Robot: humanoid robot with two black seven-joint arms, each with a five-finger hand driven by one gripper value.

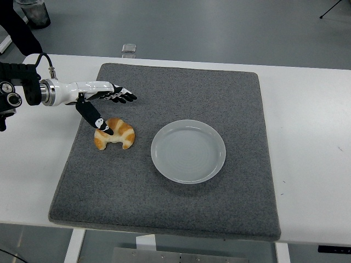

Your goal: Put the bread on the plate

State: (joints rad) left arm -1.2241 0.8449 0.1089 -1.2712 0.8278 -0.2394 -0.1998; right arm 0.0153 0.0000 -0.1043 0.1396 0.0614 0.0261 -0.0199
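A golden croissant lies on the grey mat, left of a clear round plate. My left hand reaches in from the left and hovers just above and behind the croissant. Its fingers are spread open and the thumb points down at the croissant's left end. It holds nothing. The plate holds nothing. The right arm does not show.
The grey mat covers most of the white table. A small clear object sits at the table's far edge. A dark container stands on the floor at the top left.
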